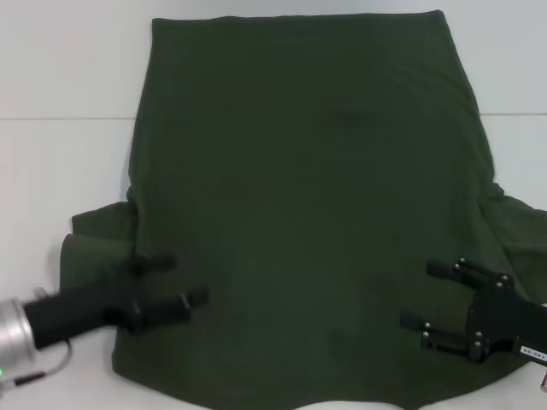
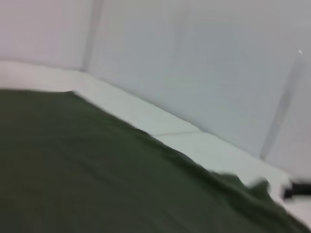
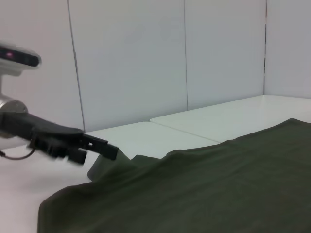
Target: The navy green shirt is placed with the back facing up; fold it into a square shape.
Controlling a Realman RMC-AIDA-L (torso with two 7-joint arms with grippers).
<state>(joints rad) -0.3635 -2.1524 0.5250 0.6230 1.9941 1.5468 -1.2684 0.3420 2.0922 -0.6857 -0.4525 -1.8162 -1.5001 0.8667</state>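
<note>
White worktop (image 1: 51,162) under flat-spread navy green shirt (image 1: 308,196): soft, limp, light, best pinched at sleeves by left end effector (image 1: 175,282) and right end effector (image 1: 419,299), both open, empty.

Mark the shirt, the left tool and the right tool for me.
navy green shirt (image 1: 308,196): head view, middle of its plain back.
left tool (image 1: 175,282): head view, midway between the open fingertips, over the shirt's near left part.
right tool (image 1: 423,295): head view, midway between the open fingertips, over the shirt's near right part.
</note>
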